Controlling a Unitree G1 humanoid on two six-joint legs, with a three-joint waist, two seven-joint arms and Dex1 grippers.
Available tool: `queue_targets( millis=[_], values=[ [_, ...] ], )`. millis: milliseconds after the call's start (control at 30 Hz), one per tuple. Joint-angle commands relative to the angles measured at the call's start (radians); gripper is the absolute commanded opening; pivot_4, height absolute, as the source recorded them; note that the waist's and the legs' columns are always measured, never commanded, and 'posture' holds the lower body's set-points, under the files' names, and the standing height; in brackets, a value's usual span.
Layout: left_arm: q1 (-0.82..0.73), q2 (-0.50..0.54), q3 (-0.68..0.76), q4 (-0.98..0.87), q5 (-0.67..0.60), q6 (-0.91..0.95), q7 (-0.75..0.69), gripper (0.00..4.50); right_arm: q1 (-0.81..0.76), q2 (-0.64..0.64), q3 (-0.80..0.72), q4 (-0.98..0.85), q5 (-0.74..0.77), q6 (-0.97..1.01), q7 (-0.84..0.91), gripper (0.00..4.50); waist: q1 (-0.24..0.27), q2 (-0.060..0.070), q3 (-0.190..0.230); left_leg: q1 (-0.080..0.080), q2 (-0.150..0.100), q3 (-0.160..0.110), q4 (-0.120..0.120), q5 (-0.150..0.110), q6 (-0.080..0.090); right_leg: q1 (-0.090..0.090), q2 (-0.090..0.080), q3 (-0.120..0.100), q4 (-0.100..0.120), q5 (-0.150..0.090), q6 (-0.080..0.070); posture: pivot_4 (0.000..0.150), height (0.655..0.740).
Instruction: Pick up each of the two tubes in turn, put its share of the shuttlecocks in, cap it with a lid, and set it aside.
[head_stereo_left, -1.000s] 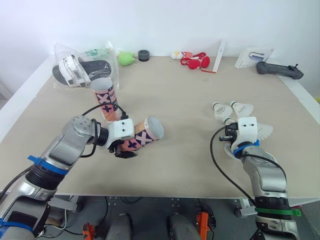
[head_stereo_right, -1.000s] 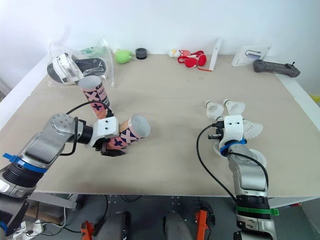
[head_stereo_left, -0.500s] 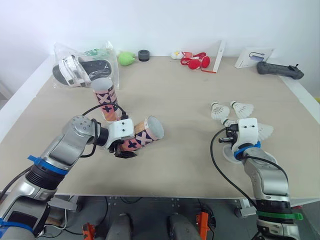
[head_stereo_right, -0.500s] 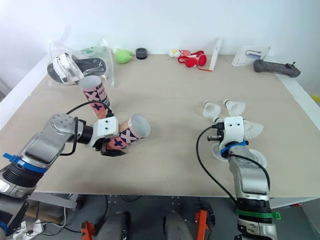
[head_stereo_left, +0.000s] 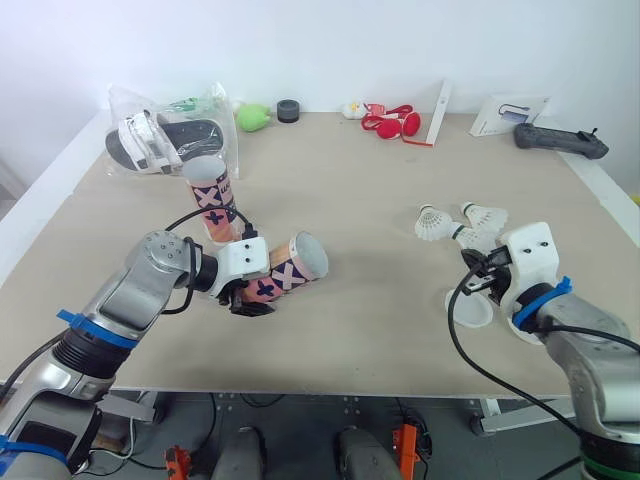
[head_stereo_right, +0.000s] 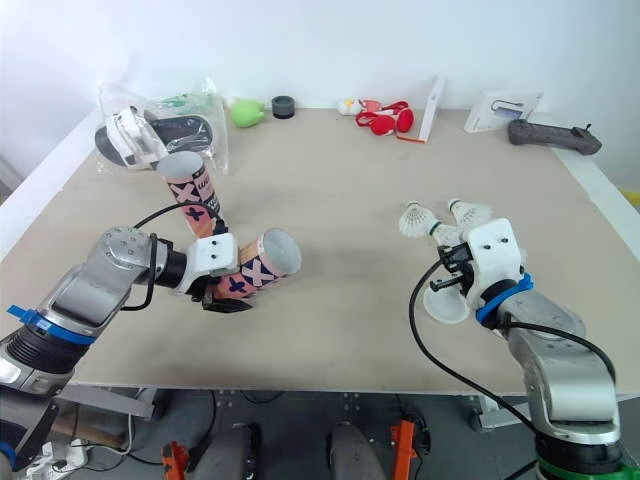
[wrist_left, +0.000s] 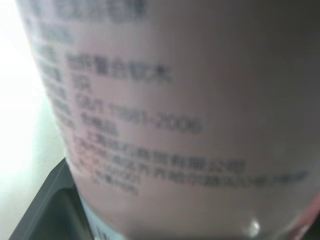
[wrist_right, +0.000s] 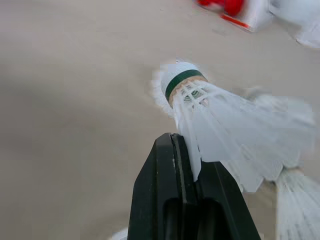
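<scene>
The left arm (head_stereo_left: 130, 300) is extending in from the lower left of the frame, elbow bent and forearm pointing toward the centre. Its end effector (head_stereo_left: 247, 296) is clamping the lower end of a tilted tube (head_stereo_left: 292, 267). The right arm (head_stereo_left: 580, 345) is entering from the lower right corner, wrist angling toward the upper left. Its end effector (wrist_right: 192, 162) is pinching the feathers of a shuttlecock (wrist_right: 220, 120) between its black fingers (wrist_right: 165, 180).
</scene>
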Motion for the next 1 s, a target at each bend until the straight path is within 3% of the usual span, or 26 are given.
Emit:
queue_targets(
  millis=[33, 200, 333, 500, 833, 867, 1000],
  values=[
    [0.013, -0.02, -0.031, 0.005, -0.003, -0.005, 0.0, 3.66, -0.08, -0.071, -0.013, -0.131, 0.126, -0.019, 0.139, 0.06, -0.001, 0.0, 0.0, 0.0, 0.0, 0.0, 0.0, 0.0, 0.0, 0.0, 0.0, 0.0, 0.0, 0.0, 0.0, 0.15, 0.74],
    [0.013, -0.029, -0.034, 0.013, -0.001, -0.007, 0.005, 3.66, -0.277, -0.162, 0.154, -0.139, 0.174, -0.013, 0.268, 0.06, 0.0, -0.001, 0.0, 0.0, 0.0, 0.0, 0.001, 0.0, 0.0, 0.001, 0.0, 0.0, 0.0, 0.0, 0.0, 0.15, 0.74],
    [0.012, -0.036, -0.036, 0.016, 0.002, -0.008, 0.008, 3.66, -0.445, -0.155, 0.333, -0.098, 0.143, -0.04, 0.344, 0.06, 0.001, -0.001, 0.0, -0.001, 0.0, 0.0, 0.001, 0.0, 0.0, 0.001, 0.0, 0.0, -0.002, 0.0, 0.0, 0.15, 0.74],
    [0.031, -0.032, -0.024, -0.013, 0.003, 0.007, 0.019, 3.66, -0.539, -0.14, 0.514, -0.037, 0.057, -0.084, 0.405, 0.06, 0.01, -0.001, 0.0, -0.003, 0.0, 0.0, 0.001, 0.0, 0.0, 0.0, 0.0, -0.001, -0.004, 0.0, 0.0, 0.15, 0.74],
    [0.058, -0.026, -0.014, -0.043, 0.001, 0.025, 0.033, 3.66, -0.592, -0.083, 0.588, 0.014, 0.0, -0.12, 0.46, 0.06, 0.009, -0.001, 0.0, -0.003, 0.0, -0.001, 0.001, 0.0, 0.0, -0.001, 0.0, -0.001, -0.004, 0.002, 0.003, 0.15, 0.74],
    [0.059, -0.027, -0.014, -0.043, 0.001, 0.025, 0.034, 3.66, -0.596, -0.077, 0.579, 0.012, 0.008, -0.114, 0.464, 0.67, 0.009, -0.001, 0.0, -0.004, 0.0, -0.001, 0.001, 0.0, 0.0, -0.001, 0.0, -0.001, -0.004, 0.002, 0.003, 0.15, 0.74],
    [0.058, -0.031, -0.013, -0.04, 0.001, 0.023, 0.035, 3.66, -0.612, -0.073, 0.535, 0.002, 0.043, -0.086, 0.477, 2.34, 0.009, -0.001, 0.0, -0.004, 0.0, -0.001, 0.001, 0.0, 0.0, -0.001, 0.0, -0.002, -0.004, 0.002, 0.003, 0.15, 0.74]
  ],
)
